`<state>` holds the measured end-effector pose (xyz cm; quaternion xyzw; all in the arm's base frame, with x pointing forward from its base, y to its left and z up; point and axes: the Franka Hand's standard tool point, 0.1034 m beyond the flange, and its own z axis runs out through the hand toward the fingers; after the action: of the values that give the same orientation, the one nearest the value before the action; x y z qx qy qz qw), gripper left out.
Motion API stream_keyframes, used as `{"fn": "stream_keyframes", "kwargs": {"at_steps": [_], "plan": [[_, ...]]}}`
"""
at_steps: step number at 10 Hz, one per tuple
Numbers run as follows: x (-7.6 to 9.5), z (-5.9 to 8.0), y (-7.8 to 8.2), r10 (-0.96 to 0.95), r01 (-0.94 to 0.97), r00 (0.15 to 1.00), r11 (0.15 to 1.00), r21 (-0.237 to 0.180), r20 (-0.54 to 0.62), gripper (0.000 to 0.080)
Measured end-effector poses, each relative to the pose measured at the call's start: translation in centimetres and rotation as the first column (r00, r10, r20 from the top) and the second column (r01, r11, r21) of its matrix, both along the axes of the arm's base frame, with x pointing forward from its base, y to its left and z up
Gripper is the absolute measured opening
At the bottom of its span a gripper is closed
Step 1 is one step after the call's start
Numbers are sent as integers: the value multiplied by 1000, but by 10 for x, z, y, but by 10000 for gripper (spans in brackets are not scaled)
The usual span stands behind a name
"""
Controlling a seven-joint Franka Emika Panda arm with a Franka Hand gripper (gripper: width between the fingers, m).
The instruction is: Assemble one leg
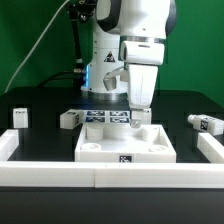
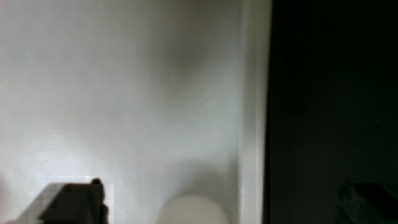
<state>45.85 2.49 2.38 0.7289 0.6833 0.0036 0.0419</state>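
The large flat white square part (image 1: 110, 148) lies at the front middle of the black table. My gripper (image 1: 138, 116) points down at its far corner on the exterior view's right. In the wrist view my gripper (image 2: 217, 203) is open, its dark fingers (image 2: 71, 205) wide apart. A rounded white corner post of the square part sits between them and touches neither. The square part's flat face (image 2: 125, 90) fills that view, with its edge beside the dark table (image 2: 329, 100). In the exterior view this post shows below and to the right of my fingers.
Four loose legs lie on the table: one at the exterior view's far left (image 1: 18, 117), one left of the marker board (image 1: 68, 118), one behind my fingers, one at the right (image 1: 205, 123). The marker board (image 1: 100, 116) lies behind the square part. White rails (image 1: 110, 178) border the work area.
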Motion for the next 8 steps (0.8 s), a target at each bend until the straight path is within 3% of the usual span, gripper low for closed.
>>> {"fn": "stream_keyframes", "kwargs": {"at_steps": [3,5,6,7,8], "plan": [[-1,-17,2,2,-2,1000,1000,4,-22,650],[-1,-18,3,2,-2,1000,1000,4,-24,401],[-1,-18,2,2,-2,1000,1000,4,-24,401],[-1,-18,2,2,-2,1000,1000,4,-24,218],[-1,-18,2,2,-2,1000,1000,4,-25,88]]}}
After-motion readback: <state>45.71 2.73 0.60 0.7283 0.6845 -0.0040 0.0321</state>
